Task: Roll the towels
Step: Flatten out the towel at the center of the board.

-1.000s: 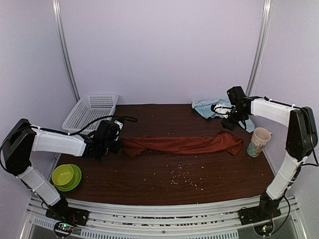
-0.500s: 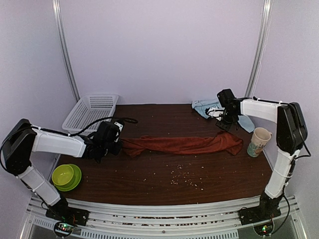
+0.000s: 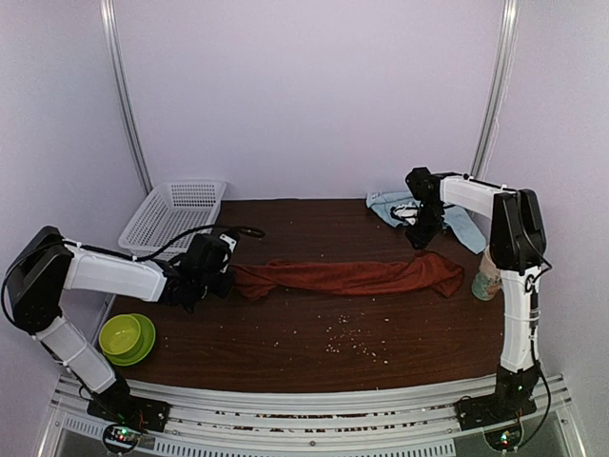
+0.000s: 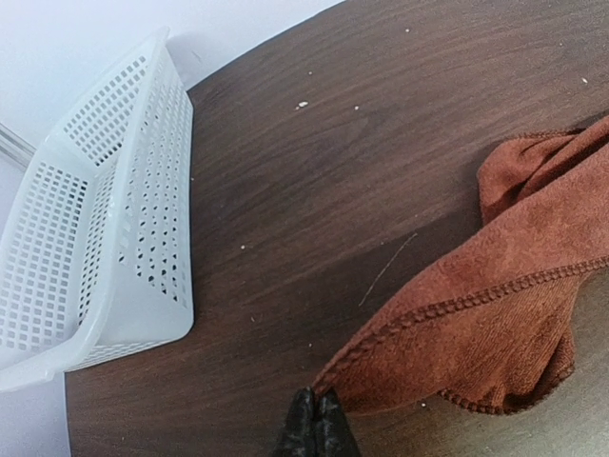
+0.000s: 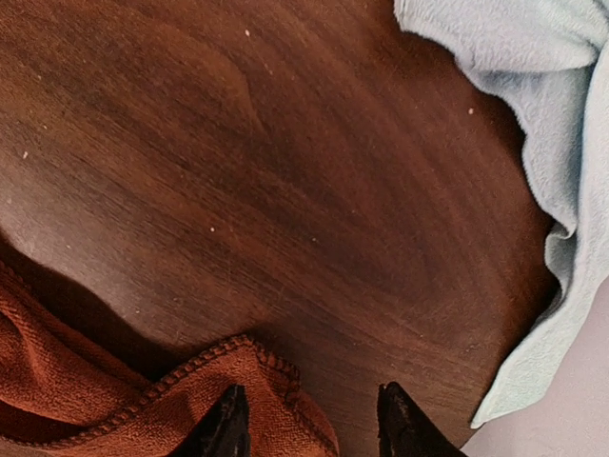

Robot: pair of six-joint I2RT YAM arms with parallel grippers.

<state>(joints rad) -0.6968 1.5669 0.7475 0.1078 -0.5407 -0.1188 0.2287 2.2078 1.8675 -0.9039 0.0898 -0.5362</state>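
**Left gripper** (image 4: 317, 421): clenched on the hemmed left corner of the rust-red towel, low over the wood. Judged purpose: to pin or draw that end so the cloth can be straightened.

**Right gripper** (image 5: 314, 428): released, jaws apart and holding nothing. It is poised over the towel's right-hand corner, whose hem lies beneath and between the fingers. Probably lining up to pinch it. Whether a finger touches the cloth cannot be told.

**Table** (image 3: 285, 352): dark wood, carries everything listed.

**Rust-red towel** (image 3: 352, 277): stretched left to right across mid-table between the two grippers. It is bunched into a loose rope rather than flat, so it is judged to need spreading before it can be rolled.

**Basket** (image 3: 176, 211): white, perforated, at the far left corner, apart from the work.

**Light-blue towel** (image 3: 383, 206): crumpled at the far right, behind the right arm, and not yet handled. Its near edge lies close to the red towel's corner, so a careless pinch could catch both.

**Bowl** (image 3: 124, 335): green, near left edge.

**Cup** (image 3: 493, 271): printed paper, upright, just beyond the red towel's right end. It could be knocked over.

**Crumbs** (image 3: 347, 340): pale specks scattered in front of the towel.
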